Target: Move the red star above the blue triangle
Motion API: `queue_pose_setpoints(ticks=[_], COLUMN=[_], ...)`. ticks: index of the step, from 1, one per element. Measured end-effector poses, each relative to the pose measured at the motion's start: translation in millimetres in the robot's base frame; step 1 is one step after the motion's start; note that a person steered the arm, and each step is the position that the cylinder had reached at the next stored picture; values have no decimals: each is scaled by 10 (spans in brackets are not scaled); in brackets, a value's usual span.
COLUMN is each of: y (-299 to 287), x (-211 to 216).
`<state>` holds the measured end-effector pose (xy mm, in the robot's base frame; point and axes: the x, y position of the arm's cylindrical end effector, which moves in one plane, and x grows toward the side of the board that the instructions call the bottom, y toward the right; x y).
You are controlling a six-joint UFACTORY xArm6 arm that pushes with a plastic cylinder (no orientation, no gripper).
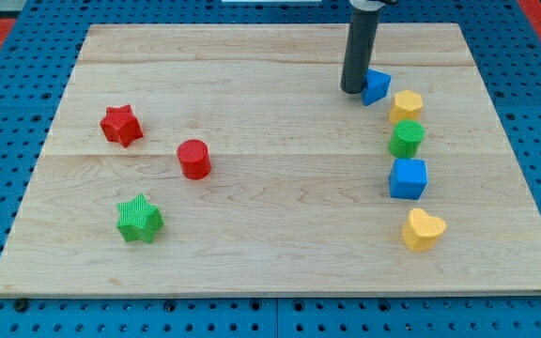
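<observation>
Task not yet begun: red star (120, 125) lay at the counter's (270, 253) left, well apart from blue triangle (376, 85); my tip (352, 90), a jawless tool gripping nothing, touched the triangle.

wood board (280, 253) | L: red star (120, 125), red cyl (194, 159), green star (139, 219) | R: 5 blks, col by blue triangle (376, 85)
</observation>
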<state>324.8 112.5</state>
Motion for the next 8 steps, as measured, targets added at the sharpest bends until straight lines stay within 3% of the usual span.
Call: queue_pose_setpoints(ticks=[2,3,4,5,6,7,8], y=[276,-14,-1108,-2641,-3268,-3199,-3033], x=[-66,-207,-21,-16,-6,733,738])
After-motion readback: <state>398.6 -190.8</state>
